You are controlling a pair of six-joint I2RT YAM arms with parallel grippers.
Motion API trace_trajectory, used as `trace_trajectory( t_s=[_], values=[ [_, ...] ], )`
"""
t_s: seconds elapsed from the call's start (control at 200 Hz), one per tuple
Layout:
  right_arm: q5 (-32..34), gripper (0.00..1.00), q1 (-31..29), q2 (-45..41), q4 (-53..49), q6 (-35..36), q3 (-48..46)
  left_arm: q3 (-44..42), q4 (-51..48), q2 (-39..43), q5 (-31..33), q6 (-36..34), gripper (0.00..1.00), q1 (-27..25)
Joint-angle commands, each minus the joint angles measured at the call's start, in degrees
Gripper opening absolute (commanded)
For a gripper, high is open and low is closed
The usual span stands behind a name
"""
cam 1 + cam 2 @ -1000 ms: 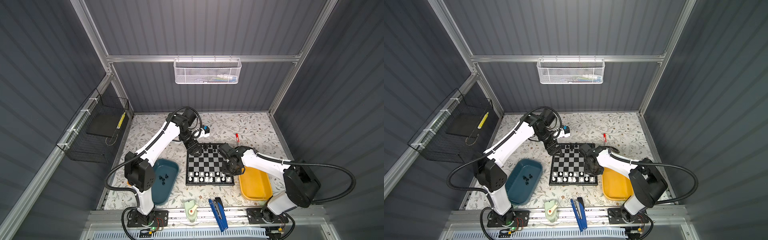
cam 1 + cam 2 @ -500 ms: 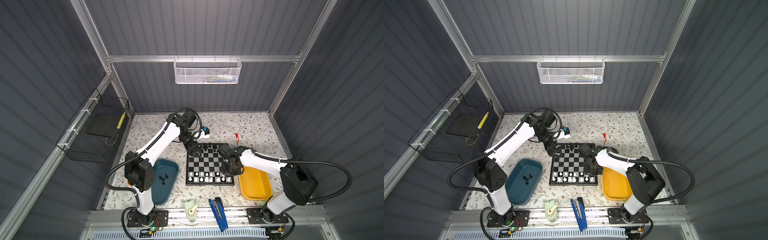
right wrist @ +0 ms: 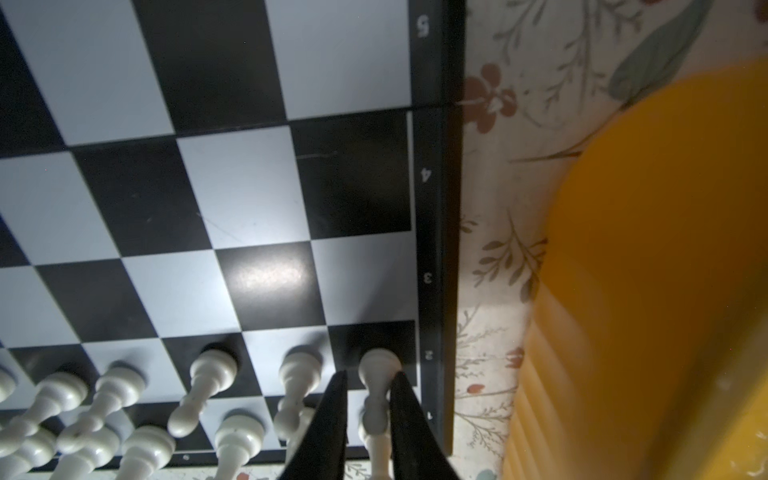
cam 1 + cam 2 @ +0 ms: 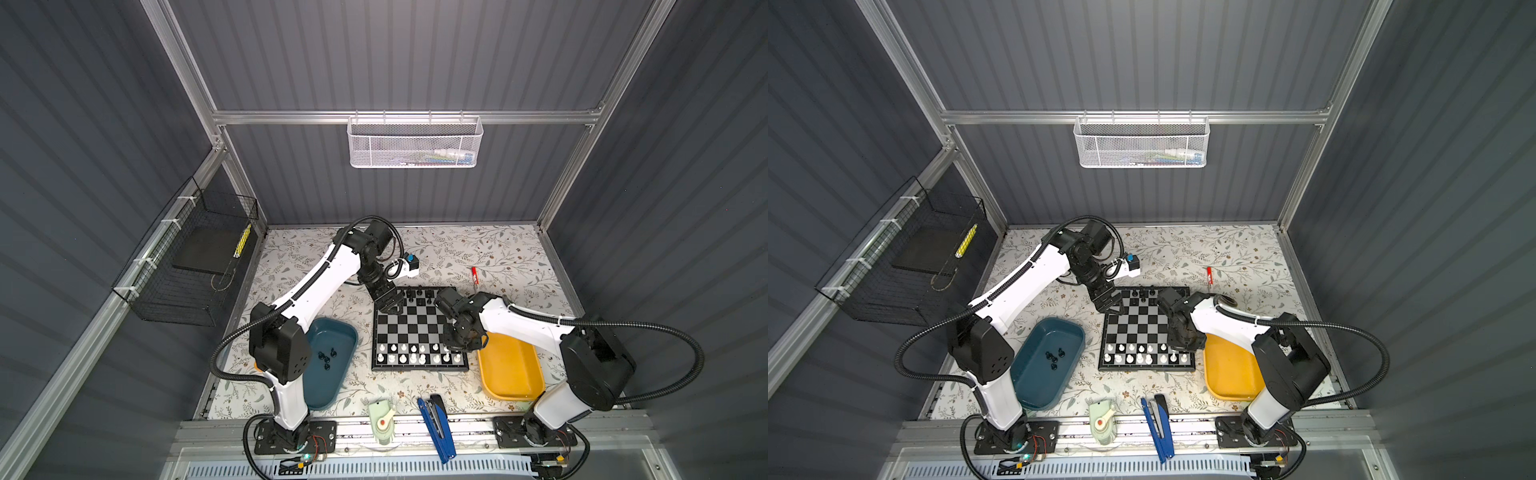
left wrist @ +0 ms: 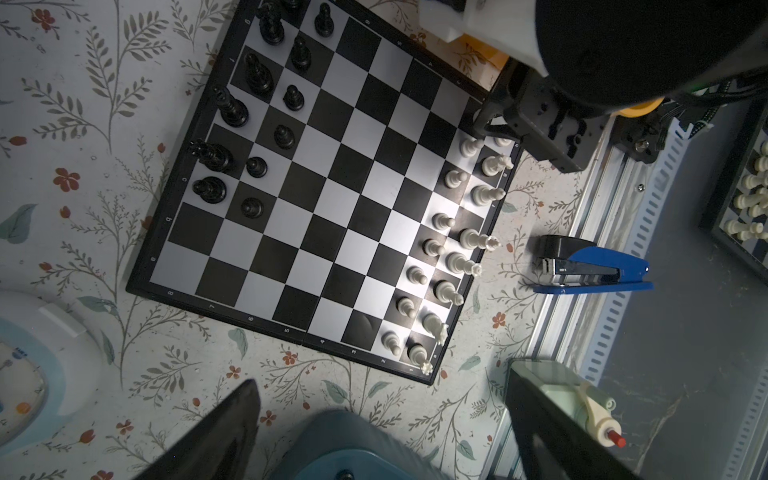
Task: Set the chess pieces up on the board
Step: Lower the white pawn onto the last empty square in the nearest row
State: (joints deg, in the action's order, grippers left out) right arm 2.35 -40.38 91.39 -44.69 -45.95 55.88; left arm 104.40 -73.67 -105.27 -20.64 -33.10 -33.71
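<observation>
An aluminium rail (image 4: 469, 428) runs along the near edge. A blue stapler (image 4: 434, 428) and a pale green gadget (image 4: 382, 419) lie across it.

Beyond the rail is the worktop (image 4: 457, 257), covered in a pale sheet printed with leaves and small flowers. A teal tray (image 4: 332, 374) sits on its left and holds a few black pieces (image 4: 326, 359). A yellow tray (image 4: 509, 370) sits on its right. Between the trays lies the board (image 4: 419, 328), square to the rail.

White pieces (image 4: 411, 353) fill the board's two nearest rows. The right end effector (image 3: 368, 378) is low over the near right corner. Its fingers stand a little apart on either side of a white pawn (image 3: 378, 363) that rests on its square. I cannot tell whether they pinch it.

Other black pieces stand along part of the two far rows. The left end effector (image 4: 390, 305) hangs above the far left corner of the board, spread wide with nothing in it. A small red stick (image 4: 474, 274), too small to identify, lies past the board's far right corner.

Dark grey ribbed walls (image 4: 415, 62) enclose the space inside an aluminium frame (image 4: 395, 117). A black wire basket (image 4: 187, 270) hangs on the left wall. A white mesh basket (image 4: 415, 145) hangs from the back crossbar.
</observation>
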Motion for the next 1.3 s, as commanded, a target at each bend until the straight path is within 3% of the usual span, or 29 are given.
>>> trace_trajectory(
  t_s=[0.0,0.951,1.296],
  values=[
    [1.0,0.23,0.0,0.3,-1.7,0.7,1.2,-0.4,-0.5,1.0,-1.1,-1.2,0.95,-0.2],
    [-0.5,0.27,0.5,1.1,-0.2,1.0,0.7,-0.8,-0.2,1.0,-1.4,-0.9,0.95,-0.2],
    [-0.7,0.22,0.6,1.1,0.0,1.2,0.7,-0.9,-0.1,1.2,-1.3,-0.9,0.95,-0.2]
  ],
)
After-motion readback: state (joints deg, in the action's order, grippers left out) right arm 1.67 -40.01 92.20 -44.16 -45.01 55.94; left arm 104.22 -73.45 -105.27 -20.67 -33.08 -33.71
